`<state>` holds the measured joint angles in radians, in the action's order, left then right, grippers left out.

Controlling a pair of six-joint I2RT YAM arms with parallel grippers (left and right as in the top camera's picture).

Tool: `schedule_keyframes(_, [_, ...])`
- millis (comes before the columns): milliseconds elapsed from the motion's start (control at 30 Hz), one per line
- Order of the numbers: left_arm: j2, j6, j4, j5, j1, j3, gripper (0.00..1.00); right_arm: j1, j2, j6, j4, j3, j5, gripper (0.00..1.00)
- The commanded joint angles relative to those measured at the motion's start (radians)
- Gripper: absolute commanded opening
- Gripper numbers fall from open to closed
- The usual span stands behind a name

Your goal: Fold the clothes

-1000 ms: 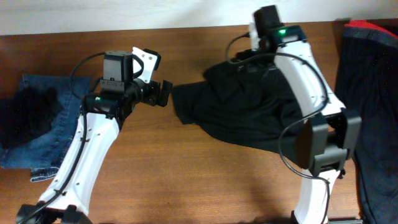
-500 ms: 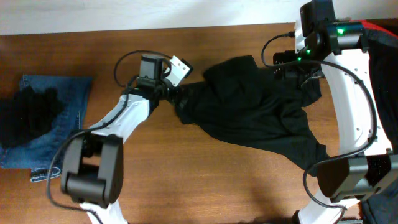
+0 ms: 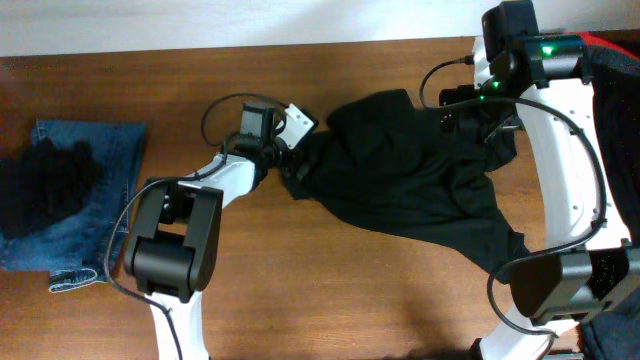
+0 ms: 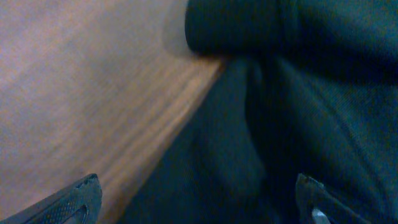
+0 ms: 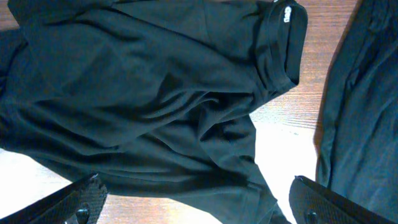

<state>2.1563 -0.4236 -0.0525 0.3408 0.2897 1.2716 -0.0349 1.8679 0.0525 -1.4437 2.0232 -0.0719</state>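
A brown wooden table (image 3: 330, 300) fills the view. At its 9 o'clock side lie the folded jeans (image 3: 110, 200). The left gripper (image 3: 288, 160), jaws spread wide and grasping nothing, sits at the 9 o'clock edge of the black garment (image 3: 410, 190), which sprawls crumpled right of centre. The right gripper (image 3: 478, 112), likewise released, hovers over the garment's 1 o'clock corner.

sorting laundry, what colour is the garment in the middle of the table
The garment is black; right wrist view.
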Motion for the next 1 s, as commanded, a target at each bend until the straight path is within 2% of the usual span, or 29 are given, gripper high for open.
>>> schedule_keyframes(0, [0.035,-0.012,0.008,0.014,0.004,0.008,0.94,0.003,-0.002,0.009,-0.001,0.005,-0.015,0.99])
schedule_keyframes(100, [0.035,-0.013,0.040,0.015,0.004,0.008,0.74,0.003,-0.002,0.009,-0.001,0.005,-0.015,0.99])
schedule_keyframes(133, [0.035,-0.013,0.057,0.015,0.004,0.008,0.61,0.003,-0.002,0.009,-0.001,0.005,-0.015,0.99])
schedule_keyframes(200, [0.035,-0.013,0.098,0.019,0.004,0.008,0.41,0.003,-0.002,0.009,-0.001,0.005,-0.015,0.99])
schedule_keyframes(233, [0.035,-0.013,0.140,0.023,0.004,0.008,0.25,0.003,-0.002,0.009,-0.001,0.005,-0.015,0.99])
schedule_keyframes(267, [0.035,-0.013,0.164,0.023,0.004,0.008,0.16,0.003,-0.002,0.009,-0.001,0.005,-0.015,0.99])
schedule_keyframes(300, [0.033,-0.012,0.192,0.023,0.004,0.008,0.01,0.003,-0.002,0.009,-0.001,0.005,-0.015,0.99])
schedule_keyframes(500, [-0.096,-0.003,0.367,0.022,-0.022,0.010,0.00,0.004,-0.005,0.009,-0.042,0.005,-0.015,0.99])
schedule_keyframes(833, [-0.405,0.285,0.534,-0.026,-0.234,0.010,0.00,0.067,-0.019,0.032,-0.148,0.005,-0.015,0.99])
schedule_keyframes(967, [-0.433,0.307,0.611,-0.026,-0.319,0.010,0.00,0.127,-0.046,0.032,-0.202,0.005,-0.001,0.99])
